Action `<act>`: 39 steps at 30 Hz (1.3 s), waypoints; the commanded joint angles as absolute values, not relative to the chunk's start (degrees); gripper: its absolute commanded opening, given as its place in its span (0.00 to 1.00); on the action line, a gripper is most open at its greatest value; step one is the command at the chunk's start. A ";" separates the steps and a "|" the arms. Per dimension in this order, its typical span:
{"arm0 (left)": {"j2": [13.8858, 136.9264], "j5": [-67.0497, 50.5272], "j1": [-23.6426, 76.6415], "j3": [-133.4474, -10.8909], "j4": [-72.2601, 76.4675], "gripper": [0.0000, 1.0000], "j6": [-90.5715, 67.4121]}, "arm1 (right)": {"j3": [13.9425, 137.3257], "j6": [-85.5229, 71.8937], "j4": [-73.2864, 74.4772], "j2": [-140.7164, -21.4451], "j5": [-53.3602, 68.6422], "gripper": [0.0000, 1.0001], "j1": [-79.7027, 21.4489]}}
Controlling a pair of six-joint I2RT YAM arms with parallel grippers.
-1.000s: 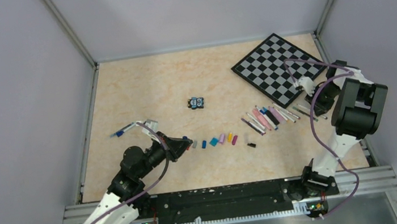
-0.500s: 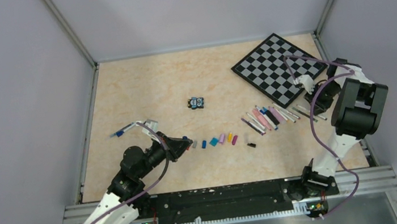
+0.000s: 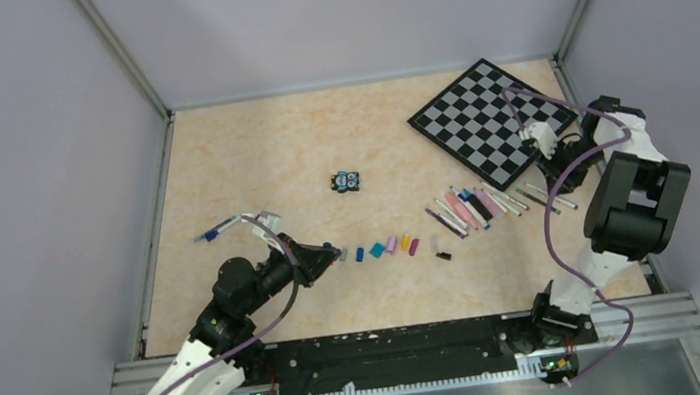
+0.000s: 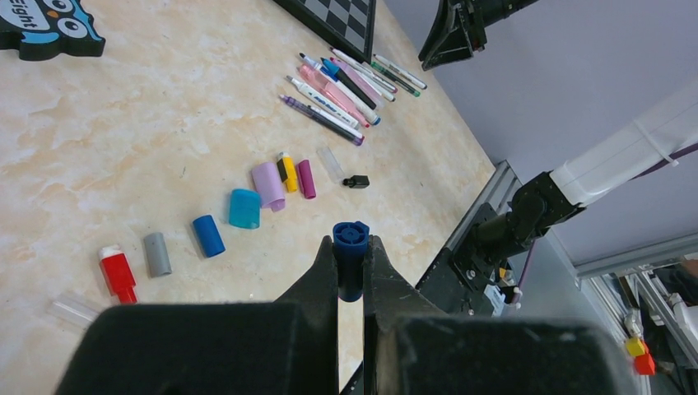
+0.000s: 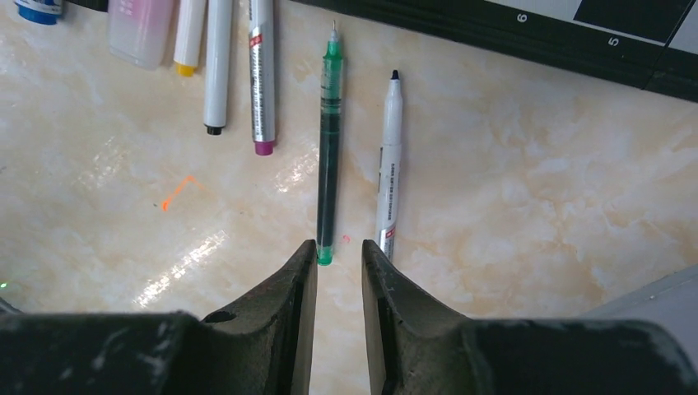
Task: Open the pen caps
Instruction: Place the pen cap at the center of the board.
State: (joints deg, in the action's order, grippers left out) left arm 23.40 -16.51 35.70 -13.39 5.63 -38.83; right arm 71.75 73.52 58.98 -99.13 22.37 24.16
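Note:
My left gripper [image 3: 329,253] is shut on a dark blue pen cap [image 4: 351,253], held well above the table at the left end of a row of loose pen caps [image 3: 384,248]. In the left wrist view that row runs red [image 4: 118,272], grey [image 4: 156,253], blue [image 4: 208,235], teal [image 4: 244,208], lilac, yellow, magenta and black [image 4: 355,181]. The pens [image 3: 476,206] lie side by side near the chessboard. My right gripper [image 5: 339,251] is open and empty, low over the table, its jaws just short of a green pen [image 5: 329,148] and a white pen [image 5: 389,164].
A chessboard [image 3: 483,121] lies at the back right, its edge close behind the right gripper. A small owl toy block [image 3: 347,180] sits mid-table. One blue-tipped pen [image 3: 218,231] lies alone at the left. Grey walls enclose the table.
The right gripper's jaws have parted a little, and its wrist has shifted slightly up and back from the pens. The left arm has stayed still with the cap.

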 commanded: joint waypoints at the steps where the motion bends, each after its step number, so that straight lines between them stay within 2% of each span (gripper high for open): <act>1: 22.94 -17.95 35.54 -13.80 5.93 0.00 -38.88 | 73.41 74.43 61.10 -95.39 27.46 0.25 24.04; 9: 23.49 -21.36 35.55 -13.45 4.15 0.00 -39.90 | 70.82 67.95 63.14 -86.22 36.20 0.26 20.79; 13: 25.46 -24.74 35.59 -14.04 2.35 0.00 -41.04 | 67.05 57.60 60.08 -78.05 42.40 0.26 13.72; 18: 30.38 -27.05 35.76 -16.39 -4.44 0.00 -41.64 | 59.89 42.54 51.21 -68.10 56.56 0.26 8.29; 20: 31.95 -26.19 36.37 -17.75 -7.36 0.00 -41.70 | 55.65 38.01 46.32 -63.14 60.90 0.34 8.31; 26: 35.84 -17.52 39.80 -23.07 -15.12 0.00 -40.23 | 43.75 30.04 33.57 -52.25 59.71 0.49 8.43; 34: 45.73 -7.62 40.11 -35.08 -25.34 0.00 -31.89 | 42.17 29.85 32.51 -49.90 58.15 0.50 8.44; 39: 55.59 -12.43 40.90 -38.92 -20.36 0.00 -35.85 | 42.06 29.36 31.87 -48.97 54.15 0.50 8.44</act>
